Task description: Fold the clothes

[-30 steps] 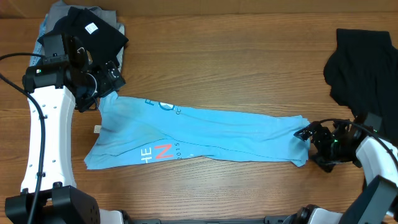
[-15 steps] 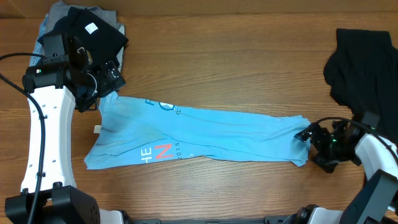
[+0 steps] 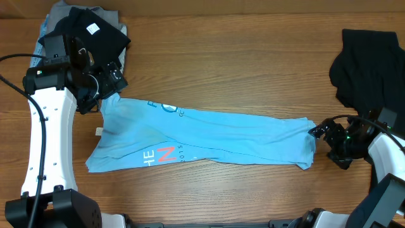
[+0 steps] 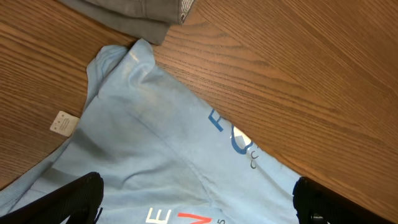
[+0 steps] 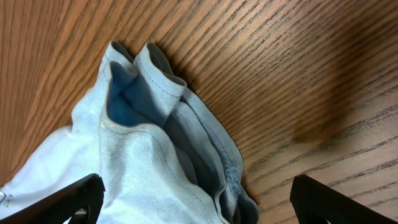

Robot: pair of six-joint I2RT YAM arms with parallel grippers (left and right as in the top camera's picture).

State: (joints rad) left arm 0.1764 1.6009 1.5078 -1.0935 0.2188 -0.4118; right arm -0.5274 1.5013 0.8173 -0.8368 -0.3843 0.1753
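Right pincer back from T-shirt, wide

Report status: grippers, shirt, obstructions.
Left gripper open, right gripper open, nothing held. T-shirt stretched out, folded into a long strip. Black garment right, folded pile by left gripper.

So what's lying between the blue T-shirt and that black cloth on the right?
Only bare wooden table, as the overhead view shows. The open right gripper sits just at the end of the T-shirt, below the black cloth.
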